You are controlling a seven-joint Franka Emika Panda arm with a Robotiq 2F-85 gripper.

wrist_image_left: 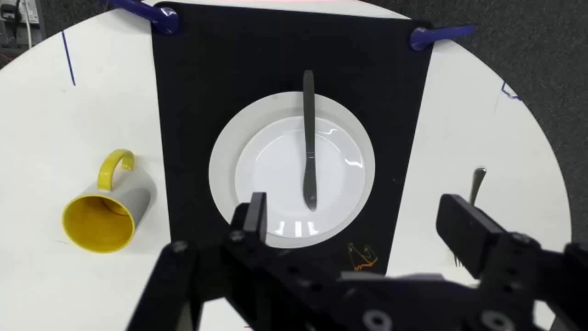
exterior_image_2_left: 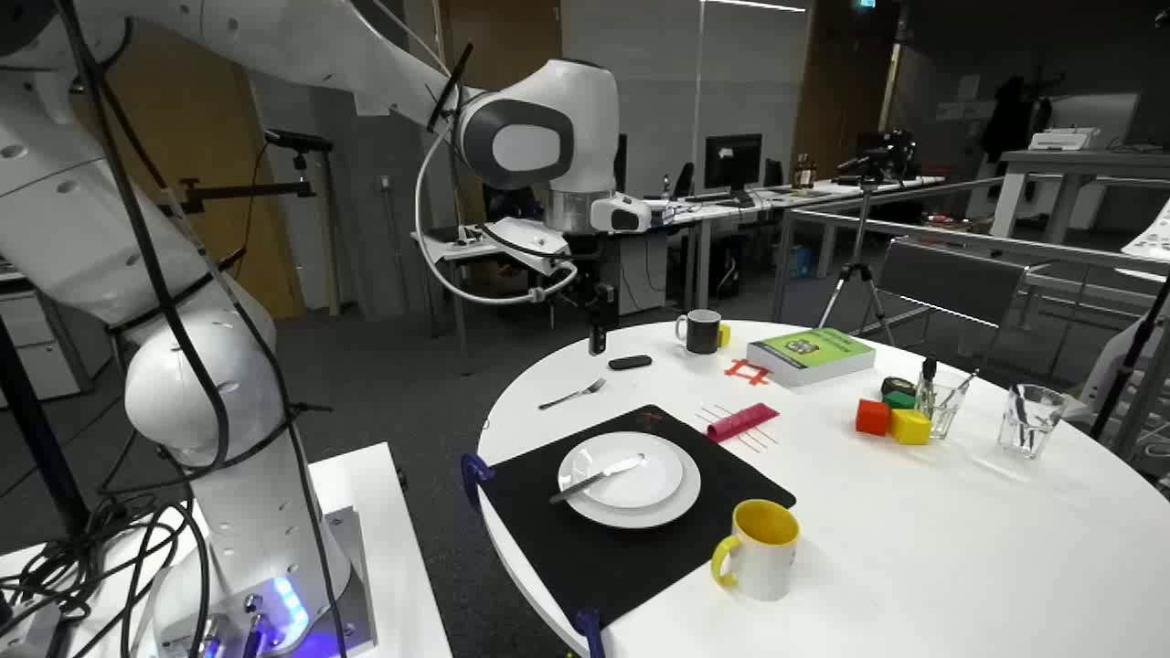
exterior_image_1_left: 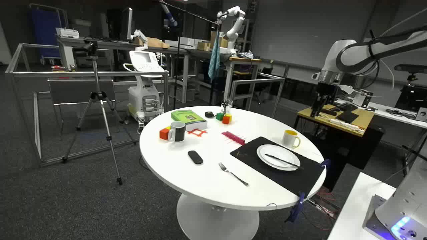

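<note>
My gripper (wrist_image_left: 351, 214) stands open above the round white table, with nothing between its fingers. In an exterior view the gripper (exterior_image_2_left: 599, 334) hangs well clear of the tabletop. Beneath it in the wrist view, a dark-handled knife (wrist_image_left: 309, 138) lies across two stacked white plates (wrist_image_left: 271, 179). These rest on a black placemat (wrist_image_left: 197, 69). The left finger (wrist_image_left: 256, 216) overlaps the plates' lower rim in this view. A fork (wrist_image_left: 477, 181) lies on the white surface, partly hidden behind the right finger (wrist_image_left: 464, 230). Left of the placemat stands a white mug (wrist_image_left: 98, 225) with yellow inside and handle.
Blue clamps (wrist_image_left: 166, 20) pin the placemat at the table edge. Farther off are a black oblong object (exterior_image_2_left: 630, 363), a dark mug (exterior_image_2_left: 702, 332), a green-covered book (exterior_image_2_left: 813, 352), a pink piece (exterior_image_2_left: 742, 421), coloured cubes (exterior_image_2_left: 872, 417) and a drinking glass (exterior_image_2_left: 1028, 420).
</note>
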